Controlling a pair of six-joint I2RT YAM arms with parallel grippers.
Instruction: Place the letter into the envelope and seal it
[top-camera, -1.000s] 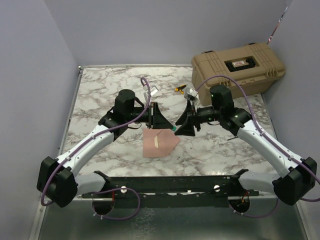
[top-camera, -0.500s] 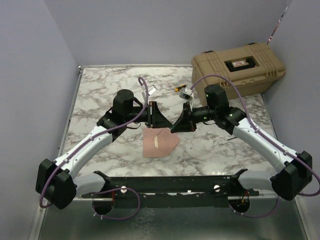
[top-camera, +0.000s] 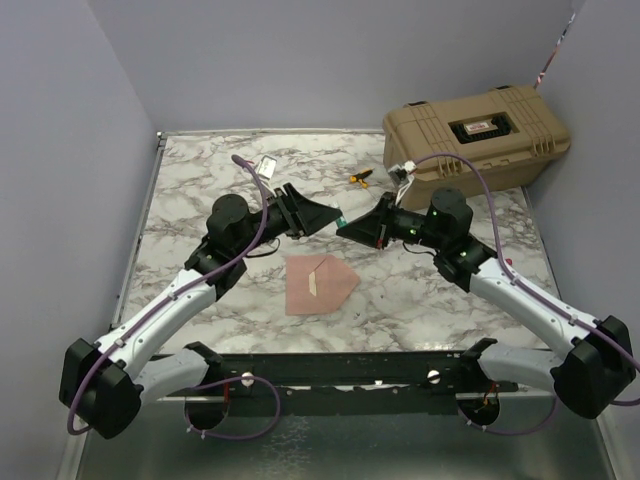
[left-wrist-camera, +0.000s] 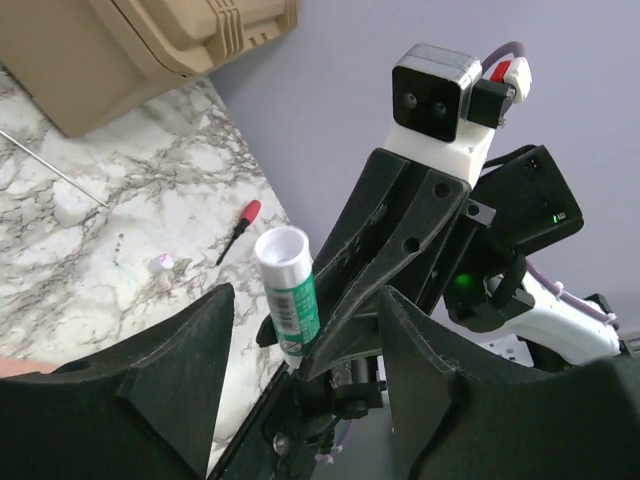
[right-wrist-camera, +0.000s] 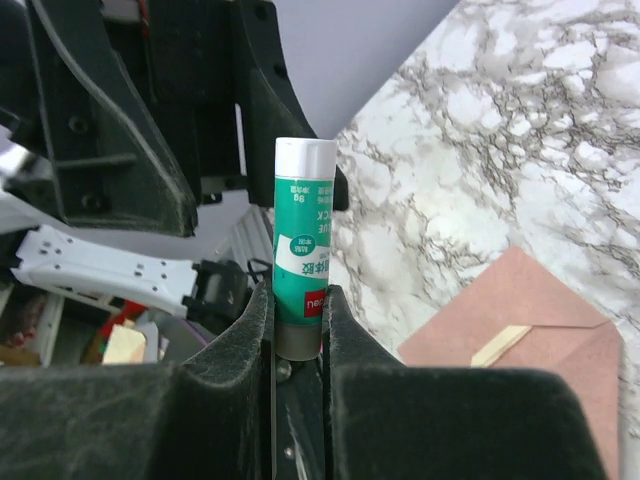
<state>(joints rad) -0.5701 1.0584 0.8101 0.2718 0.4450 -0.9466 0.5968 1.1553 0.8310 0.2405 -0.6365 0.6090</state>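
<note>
Marble table; right gripper clamps green glue stick labelled "9g"; left gripper gapes apart.

Light is even and diffuse, falling from above. The white-and-grey marbled worktop is bright, with only faint, soft-edged shadows under the arms. There is no harsh glare, and the brushed metal strip along the near edge gives a dull sheen. The overhead view is sharp throughout. In the wrist views, the left claw's black fingers and the right claw's black fingers sit close to the lens, dark and blurred. The green-and-white glue stick is crisp, its label print legible. The salmon-tan paper envelope behind it is slightly soft.
</note>
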